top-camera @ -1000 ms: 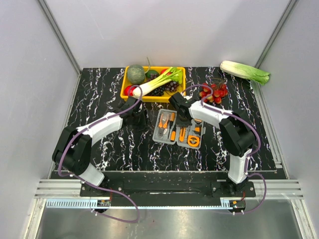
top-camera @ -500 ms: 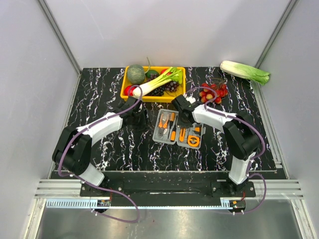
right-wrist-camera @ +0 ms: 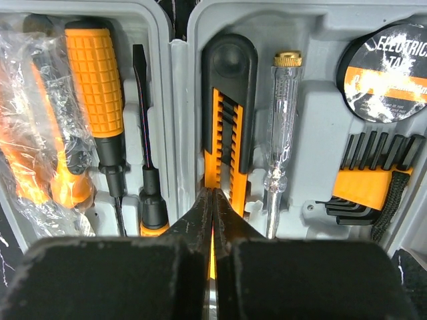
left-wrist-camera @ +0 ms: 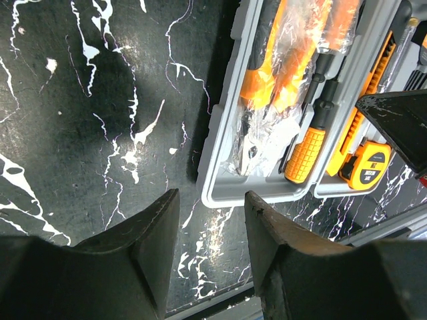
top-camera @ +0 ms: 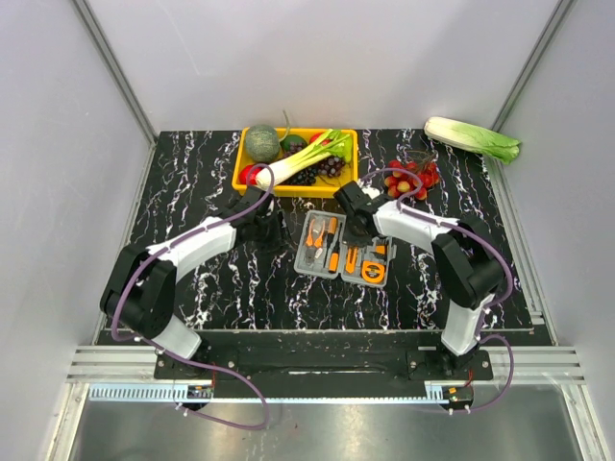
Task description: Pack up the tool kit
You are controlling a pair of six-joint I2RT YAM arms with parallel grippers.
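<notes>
Packing is judged nearly done: the open tool kit (top-camera: 343, 252) lies on the bench (top-camera: 192, 182), right fingers (right-wrist-camera: 199, 223) are closed, empty, over its knife (right-wrist-camera: 229, 113), left fingers (left-wrist-camera: 150, 253) are spread beside its edge, and folding one half over is called for next.

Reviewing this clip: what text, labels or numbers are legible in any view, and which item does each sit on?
"ELECTRIC..." with "TAPE" beneath: on the label of the black tape roll in the tool kit; the frame edge cuts the first word off, and the finer print below is unreadable.
Yellow tape measure: there is a small printed label, too blurred to read.
No other legible text in any view.
</notes>
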